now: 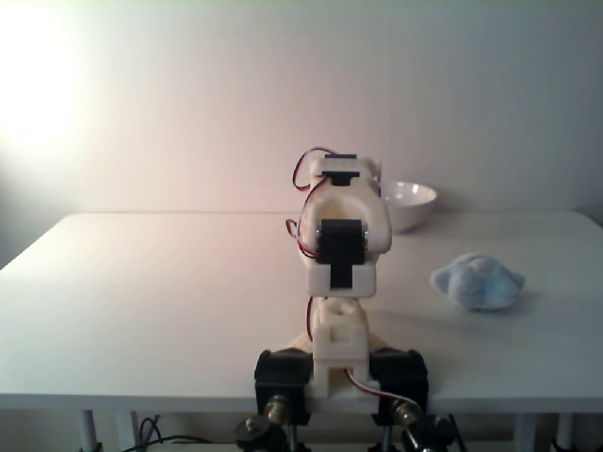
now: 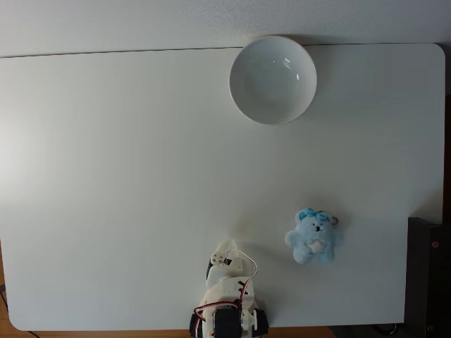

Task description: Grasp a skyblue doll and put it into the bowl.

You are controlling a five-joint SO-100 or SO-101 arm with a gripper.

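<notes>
The skyblue doll (image 2: 313, 237) looks soft and light; I'd pinch its plump middle. I can't tell how far my claw (image 2: 224, 257) is open.

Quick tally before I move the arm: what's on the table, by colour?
White: 1, the bowl
Sky blue: 1, the doll
Total: 2 loose things, plus the folded white arm at the near edge of the table.
</notes>
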